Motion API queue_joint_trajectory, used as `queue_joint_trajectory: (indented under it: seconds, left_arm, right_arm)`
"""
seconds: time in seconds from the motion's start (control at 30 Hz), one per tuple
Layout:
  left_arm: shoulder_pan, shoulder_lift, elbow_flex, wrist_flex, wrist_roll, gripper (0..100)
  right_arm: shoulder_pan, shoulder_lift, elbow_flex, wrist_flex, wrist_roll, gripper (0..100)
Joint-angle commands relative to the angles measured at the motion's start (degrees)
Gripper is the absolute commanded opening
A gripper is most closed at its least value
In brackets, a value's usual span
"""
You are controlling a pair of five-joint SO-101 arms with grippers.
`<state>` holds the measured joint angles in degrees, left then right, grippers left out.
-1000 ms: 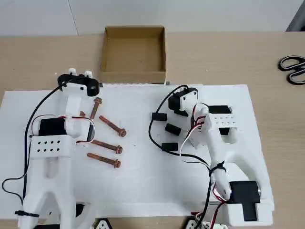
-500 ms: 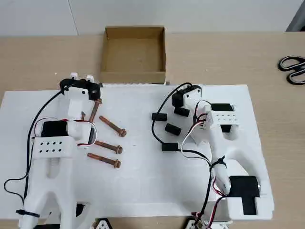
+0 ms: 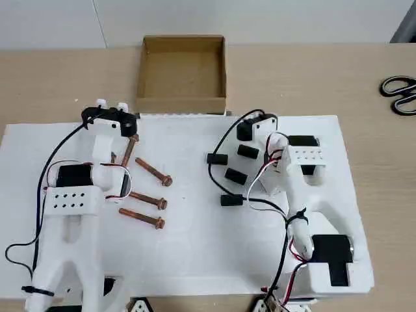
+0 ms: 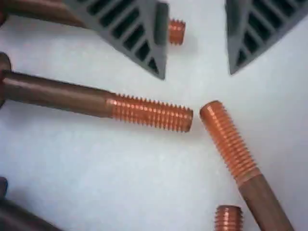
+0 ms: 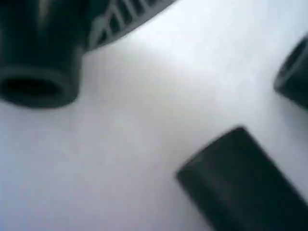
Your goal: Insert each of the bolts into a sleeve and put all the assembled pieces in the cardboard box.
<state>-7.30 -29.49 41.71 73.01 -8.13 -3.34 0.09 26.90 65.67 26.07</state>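
The left gripper (image 4: 196, 72) hung spread above the copper bolts (image 4: 96, 101); the right gripper (image 3: 250, 133) sat beside a black sleeve (image 3: 247, 151), its state impossible to tell.

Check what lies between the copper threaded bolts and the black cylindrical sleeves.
Nothing: in the high view, bare white foam board separates the copper bolts from the black sleeves.

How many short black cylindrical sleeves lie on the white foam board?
4 short black cylindrical sleeves: one farthest left, one right of it, one in the middle, one nearest the front edge. The right arm might hide more.
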Motion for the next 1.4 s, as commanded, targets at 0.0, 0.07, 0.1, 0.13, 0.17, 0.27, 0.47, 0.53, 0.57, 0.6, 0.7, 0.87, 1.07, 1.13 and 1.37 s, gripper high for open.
queue_joint_trajectory:
  seconds: [0.0, 0.07, 0.1, 0.13, 0.17, 0.27, 0.47, 0.53, 0.57, 0.6, 0.7, 0.87, 1.07, 1.13, 1.37]
  left_arm:
    - [0.09, -0.35, -0.40, -1.05, 0.35, 8]
    - [0.09, -0.35, -0.40, -1.05, 0.35, 8]
    - [0.09, -0.35, -0.40, -1.05, 0.35, 8]
    - [0.09, -0.35, -0.40, -1.05, 0.35, 8]
    - [0.09, -0.35, -0.40, -0.97, 0.35, 8]
    - [0.09, -0.18, -0.40, -0.88, 0.35, 8]
    - [0.09, 0.18, -1.45, 0.44, 0.44, 8]
    - [0.09, 0.26, -3.03, 2.20, 0.53, 6]
    - [0.09, 0.35, -4.09, 3.25, 0.44, 5]
    - [0.18, 0.79, -5.58, 4.48, 0.18, 5]
    - [0.18, 5.36, -12.70, 8.35, 0.09, 6]
    - [0.18, 17.93, -29.85, 16.44, 0.09, 6]
    - [0.44, 31.74, -45.76, 22.24, -0.79, 7]
    - [0.26, 35.69, -49.27, 22.95, -0.79, 8]
    - [0.44, 46.07, -57.01, 23.03, -0.88, 11]
  right_arm:
    - [0.31, -4.09, -4.57, 4.88, -4.84, 0.6]
    - [0.13, -6.11, -6.33, 7.08, -5.45, 0.6]
    - [0.04, -7.08, -7.12, 8.40, -5.63, 0.6]
    - [0.04, -7.78, -7.74, 9.54, -6.15, 0.6]
    - [0.04, -8.31, -8.18, 10.59, -7.12, 0.6]
    - [0.22, -9.36, -8.79, 13.14, -11.08, 0.5]
    - [1.80, -9.71, -8.70, 16.13, -18.29, 0.4]
    - [2.95, -9.71, -8.53, 16.92, -18.29, 0.4]
    - [3.47, -9.71, -8.53, 17.01, -18.29, 0.4]
    - [4.09, -9.71, -8.53, 17.36, -18.29, 0.4]
    - [5.49, -9.80, -8.62, 17.71, -18.20, 0.4]
    - [6.64, -9.80, -8.44, 17.71, -18.29, 0.4]
    - [6.64, -9.80, -8.44, 17.71, -18.37, 0.4]
    - [6.64, -9.63, -8.44, 17.71, -18.37, 0.4]
    - [6.64, -9.54, -8.44, 17.36, -17.93, 0.4]
